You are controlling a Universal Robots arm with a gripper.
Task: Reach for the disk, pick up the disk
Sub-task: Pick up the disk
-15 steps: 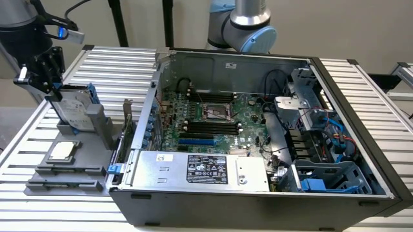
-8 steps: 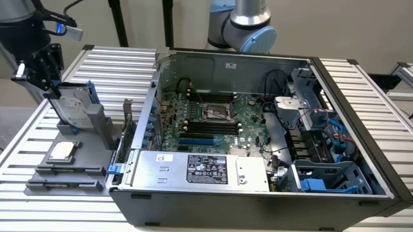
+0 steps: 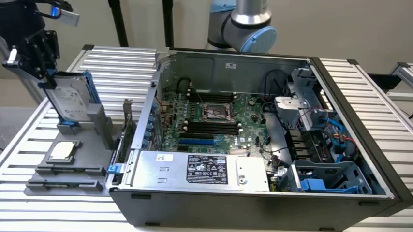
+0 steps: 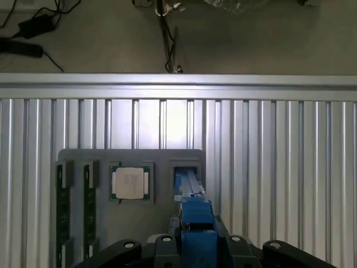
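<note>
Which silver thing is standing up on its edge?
The disk in its blue frame: it stands upright in the grey holder. The square chip and the big black-labelled box lie flat.

Soft, even room light.
Glare whitened the table (image 4: 167, 114); the case (image 3: 258, 205) lay shadowed inside; the disk (image 3: 65, 99) was evenly lit.

The hand (image 4: 195, 243) grips the blue-framed disk (image 4: 196, 215) over a grey tray (image 4: 162, 162) holding 1 chip (image 4: 131, 183).
</note>
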